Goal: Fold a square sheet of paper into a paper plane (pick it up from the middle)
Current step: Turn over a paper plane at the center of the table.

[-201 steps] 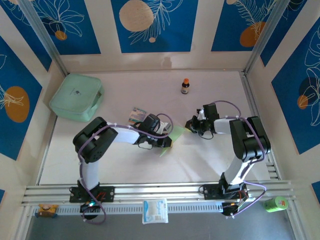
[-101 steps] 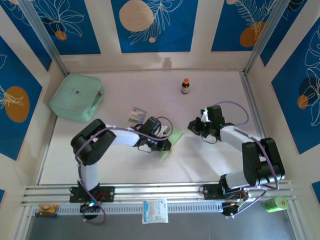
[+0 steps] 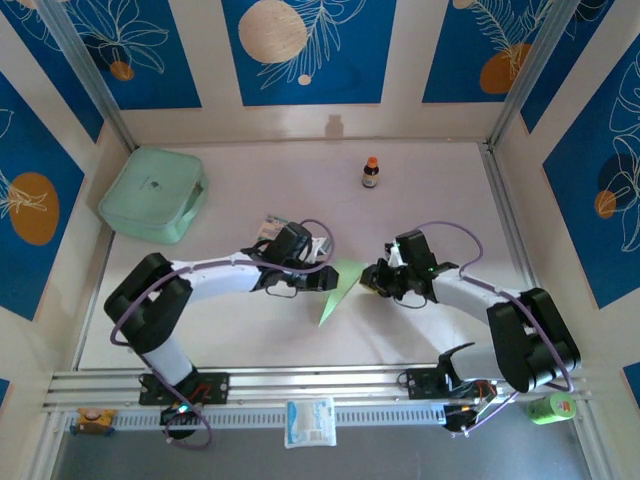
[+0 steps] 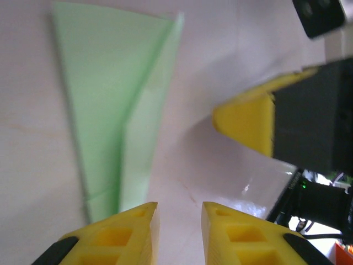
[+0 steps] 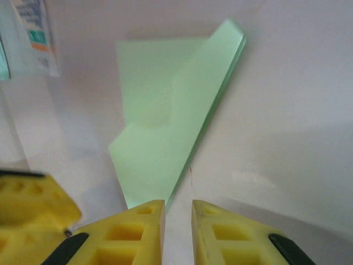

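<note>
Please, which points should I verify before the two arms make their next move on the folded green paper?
1. Paper plane lies between the arms, gripped by neither: ok.
2. Left gripper: jaws narrowly apart, nothing between them: ok.
3. Right gripper: jaws narrowly apart, nothing between them, the plane's tip just ahead: ok.
4. Room between the two grippers: they are close together, clearance cannot tell.
5. Striped packet lies apart from the plane: ok.
6. Folds even on both sides: cannot tell.
</note>
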Motion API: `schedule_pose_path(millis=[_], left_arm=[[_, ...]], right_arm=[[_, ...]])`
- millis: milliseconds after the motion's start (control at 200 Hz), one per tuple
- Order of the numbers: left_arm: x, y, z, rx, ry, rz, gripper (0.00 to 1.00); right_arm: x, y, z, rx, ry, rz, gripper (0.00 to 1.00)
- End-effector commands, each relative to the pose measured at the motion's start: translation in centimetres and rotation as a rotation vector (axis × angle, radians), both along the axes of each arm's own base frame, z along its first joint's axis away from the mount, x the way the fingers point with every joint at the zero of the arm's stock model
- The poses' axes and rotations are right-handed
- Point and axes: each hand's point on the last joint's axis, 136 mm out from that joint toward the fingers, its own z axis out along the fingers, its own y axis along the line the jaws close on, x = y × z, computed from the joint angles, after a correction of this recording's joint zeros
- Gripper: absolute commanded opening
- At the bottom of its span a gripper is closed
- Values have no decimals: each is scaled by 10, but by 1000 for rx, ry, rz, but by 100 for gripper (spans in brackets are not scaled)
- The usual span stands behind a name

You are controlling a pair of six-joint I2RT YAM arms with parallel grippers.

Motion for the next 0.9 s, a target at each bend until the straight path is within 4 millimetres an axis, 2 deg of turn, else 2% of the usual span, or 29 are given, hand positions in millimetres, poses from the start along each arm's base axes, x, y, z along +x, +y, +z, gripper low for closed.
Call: schedule_pose_path(millis=[0, 130, 450, 890], left_arm=[[-5, 21, -30, 80, 63, 0, 28], [-6, 21, -39, 95, 90, -17, 29], [-9, 19, -47, 101, 125, -49, 31], [-16, 12, -52, 97, 180, -102, 27]], right_arm=[[-12, 5, -5, 18, 51, -3, 22], [-18, 13, -8, 23, 68, 18, 25], [-23, 20, -11, 29, 83, 45, 26], [-28, 33, -12, 54, 96, 98, 20]])
